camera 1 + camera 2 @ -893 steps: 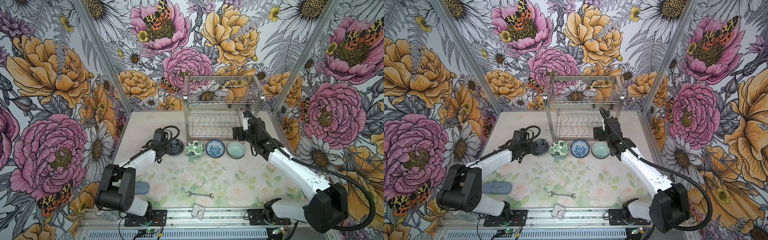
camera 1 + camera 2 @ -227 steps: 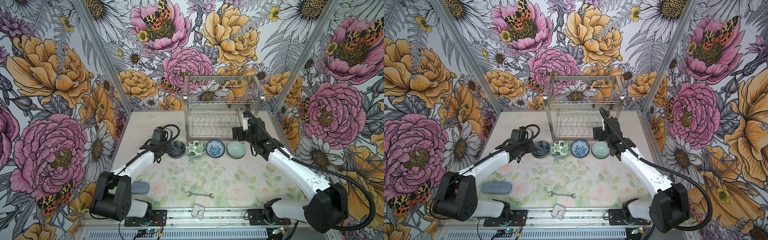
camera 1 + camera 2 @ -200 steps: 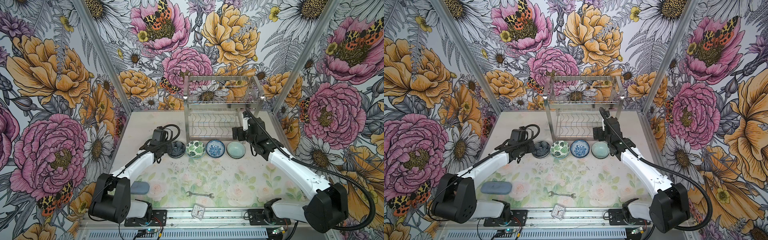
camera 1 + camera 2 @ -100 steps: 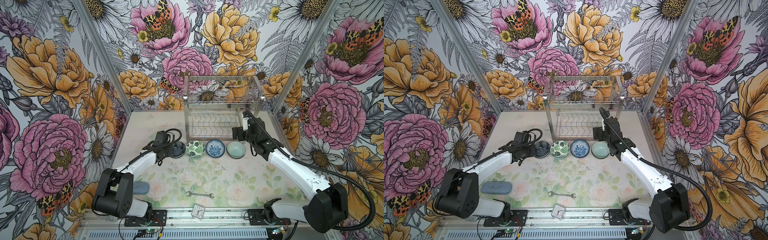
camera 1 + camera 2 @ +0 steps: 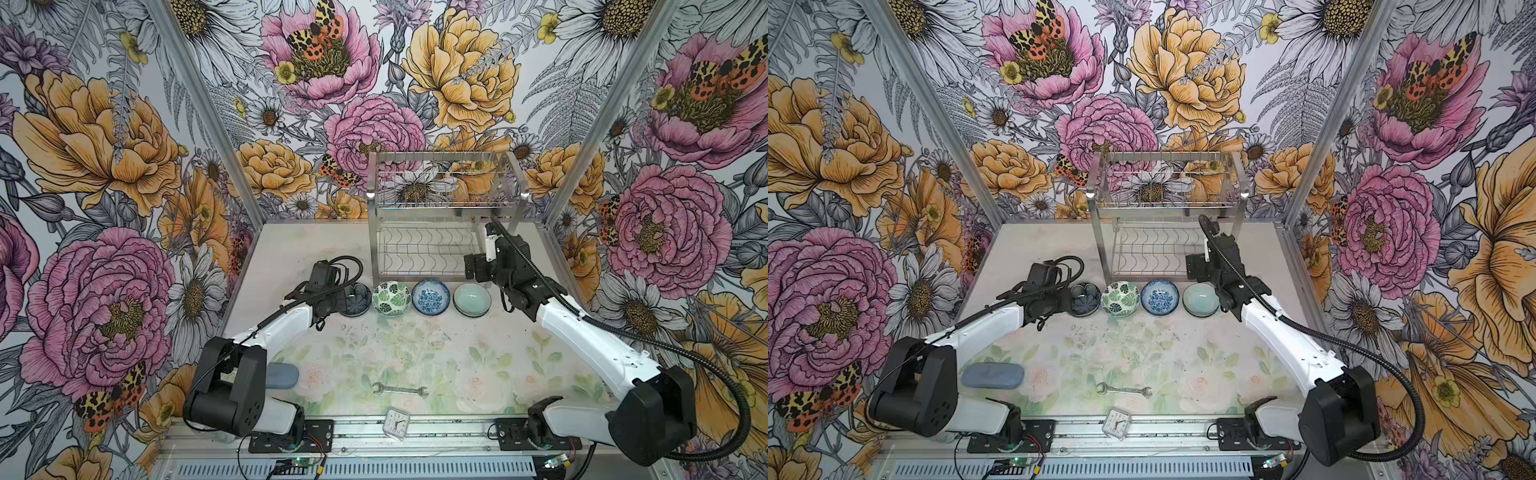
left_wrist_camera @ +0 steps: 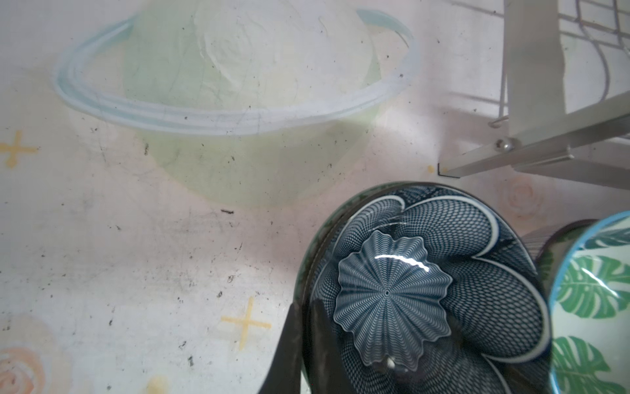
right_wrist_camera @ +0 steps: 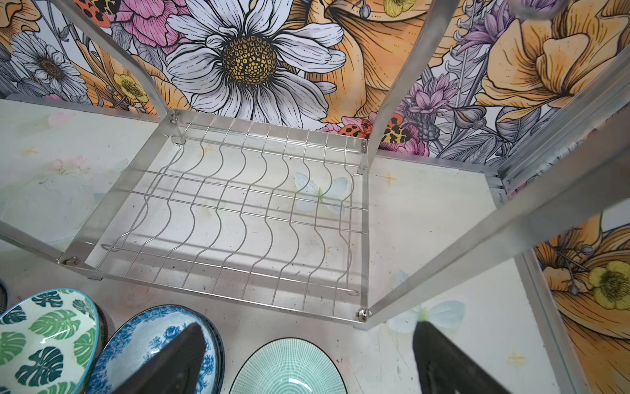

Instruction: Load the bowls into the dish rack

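White arms (image 5: 582,332), black joints (image 5: 232,386), ribbed cables (image 5: 702,362); black left claw (image 6: 306,327), black right claw (image 7: 308,344).

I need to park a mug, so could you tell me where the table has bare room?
Crowded: before the wire dish rack, the dark patterned bowl, green-leaf bowl, blue floral bowl and pale celadon bowl sit close together. Free: the tabletop between them and the steel wrench, and the back-left corner beside the rack.
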### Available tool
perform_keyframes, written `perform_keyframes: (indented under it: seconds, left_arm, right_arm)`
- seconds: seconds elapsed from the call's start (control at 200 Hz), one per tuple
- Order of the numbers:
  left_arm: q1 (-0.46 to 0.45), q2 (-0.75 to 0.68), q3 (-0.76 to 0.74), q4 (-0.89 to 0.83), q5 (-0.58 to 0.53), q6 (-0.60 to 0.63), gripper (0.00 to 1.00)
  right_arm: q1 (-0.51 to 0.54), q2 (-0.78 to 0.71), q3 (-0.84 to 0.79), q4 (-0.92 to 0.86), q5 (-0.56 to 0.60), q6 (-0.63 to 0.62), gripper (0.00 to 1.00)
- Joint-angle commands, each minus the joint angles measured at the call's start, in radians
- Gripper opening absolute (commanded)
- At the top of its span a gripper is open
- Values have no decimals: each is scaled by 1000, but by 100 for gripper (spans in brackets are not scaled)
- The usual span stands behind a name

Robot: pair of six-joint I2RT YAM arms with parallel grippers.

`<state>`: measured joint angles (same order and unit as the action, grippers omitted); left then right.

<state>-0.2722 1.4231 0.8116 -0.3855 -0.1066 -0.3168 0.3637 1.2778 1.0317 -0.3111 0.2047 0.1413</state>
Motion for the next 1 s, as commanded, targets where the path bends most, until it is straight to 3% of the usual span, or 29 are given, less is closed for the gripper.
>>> perform_keyframes:
  seconds: [0.0,0.746,0.991]
  left_arm:
    - [-8,-11,4,-40,-21,6,0]
    - [-11,-180,86,-79,-140,58,0]
    - [-49,-260,143,-90,-73,75,0]
  right_arm:
    - [7,-17,8,1,-9,15,97]
    - [6,-28,21,1,-26,23,97]
    - [11,-48,37,1,-125,56,97]
